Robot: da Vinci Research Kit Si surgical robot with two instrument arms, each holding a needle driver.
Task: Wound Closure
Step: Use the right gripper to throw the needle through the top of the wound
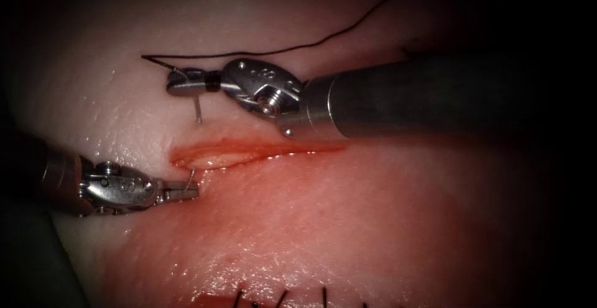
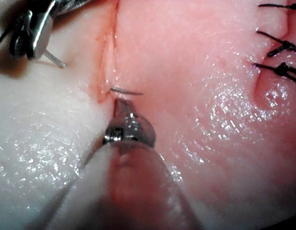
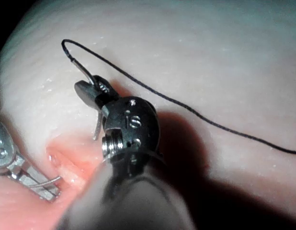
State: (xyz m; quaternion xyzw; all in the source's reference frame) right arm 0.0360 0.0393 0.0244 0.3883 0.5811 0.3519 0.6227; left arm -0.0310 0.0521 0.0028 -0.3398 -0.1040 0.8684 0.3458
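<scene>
The cut (image 1: 249, 151) runs across the tissue (image 1: 373, 221). My right tool (image 1: 176, 84) is shut on the needle (image 1: 198, 110) close to its thread end, above the cut near its left end. From there the needle dips into the tissue, and its tip (image 1: 192, 174) comes out at the cut's lower edge. The same tip (image 2: 128, 91) shows in the left wrist view. My left tool (image 1: 185, 190) lies just below that tip, jaws shut with nothing in them. Black thread (image 1: 280, 50) trails from the needle up and to the right, and also shows as thread (image 3: 186, 110) in the right wrist view.
Red fluid (image 1: 292, 152) lines the cut and stains the tissue below it. Finished black stitches (image 1: 281, 297) stand at the lower edge of the endoscope view, seen also as stitches (image 2: 281, 48) in the left wrist view. The right tool's shaft (image 1: 423, 96) lies over the cut's right end.
</scene>
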